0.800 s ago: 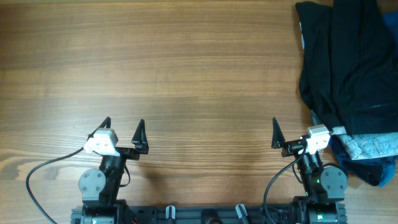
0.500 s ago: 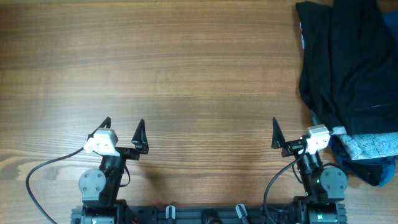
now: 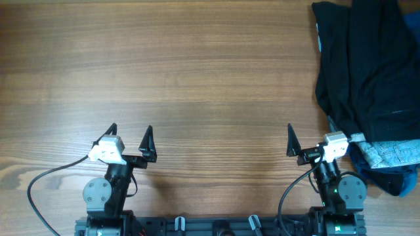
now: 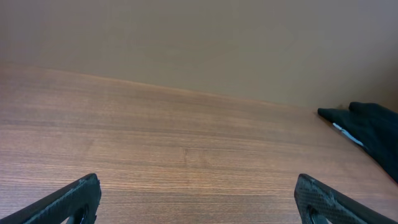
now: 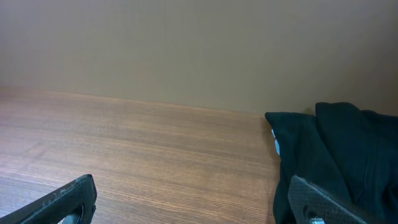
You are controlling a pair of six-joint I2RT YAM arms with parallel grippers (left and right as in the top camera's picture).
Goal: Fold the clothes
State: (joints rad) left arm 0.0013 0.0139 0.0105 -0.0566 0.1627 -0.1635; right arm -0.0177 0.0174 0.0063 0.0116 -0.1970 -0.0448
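Note:
A heap of black clothes (image 3: 367,65) lies at the table's right edge, with a blue and grey patterned garment (image 3: 392,157) under its near end. The black heap also shows in the right wrist view (image 5: 336,162) and at the far right of the left wrist view (image 4: 370,127). My left gripper (image 3: 130,137) is open and empty near the front edge at the left; its fingers frame bare wood (image 4: 199,199). My right gripper (image 3: 308,139) is open and empty, its right finger at the edge of the black cloth (image 5: 199,199).
The wooden table (image 3: 197,72) stretches wide to the left of the clothes. A plain beige wall (image 4: 199,37) stands behind the far edge. Black cables (image 3: 39,190) run by the arm bases at the front.

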